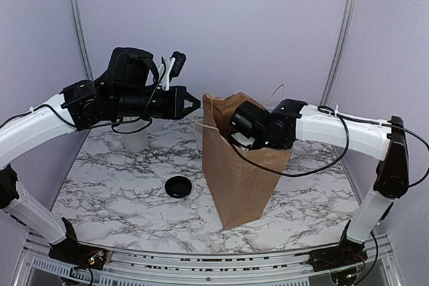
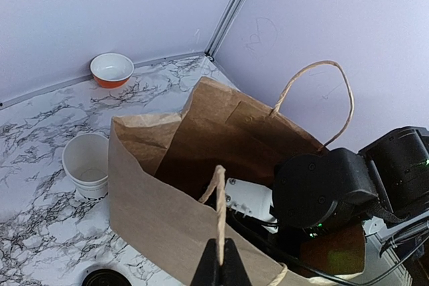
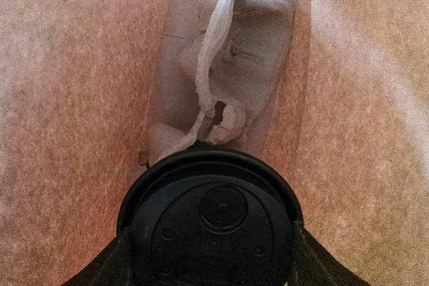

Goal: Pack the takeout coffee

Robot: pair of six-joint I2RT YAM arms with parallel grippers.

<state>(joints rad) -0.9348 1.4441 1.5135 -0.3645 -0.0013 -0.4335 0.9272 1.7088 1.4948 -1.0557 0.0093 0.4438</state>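
A brown paper bag [image 1: 244, 172] stands open on the marble table. My right gripper [image 3: 211, 246] reaches down inside it, shut on the takeout coffee [image 3: 211, 219]. Only the coffee's round black lid shows, with a dark finger pressed against each side; the white cup body is hidden beneath. The bag's folded bottom [image 3: 228, 65] lies below the lid. From above, the right wrist [image 1: 258, 128] fills the bag's mouth. My left gripper [image 2: 220, 266] is shut on the bag's near twine handle [image 2: 220, 212], holding it upright at the bag's left rim [image 1: 204, 102].
A loose black lid [image 1: 178, 187] lies on the table left of the bag. A lidless white cup [image 2: 87, 164] stands further back left. An orange bowl [image 2: 111, 69] sits by the rear wall. The bag's far handle [image 2: 315, 98] arches up.
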